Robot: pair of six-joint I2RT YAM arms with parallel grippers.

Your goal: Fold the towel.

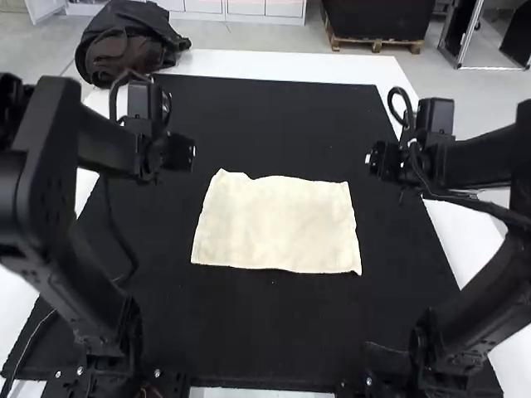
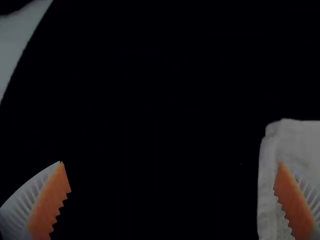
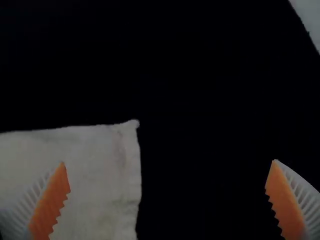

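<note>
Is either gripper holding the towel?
No, the left gripper and right gripper are open, the towel lying flat between them.

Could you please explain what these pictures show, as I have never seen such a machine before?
This is a robot with two arms, a left arm and a right arm, at a white table with a black mat on it. The high view looks forward and down from above and behind them. The other two views come from cameras on the wrists, looking past the left gripper and the right gripper. On the mat, between the grippers, a pale towel lies flat in a rough rectangle. Both grippers are open and hold nothing.
</note>
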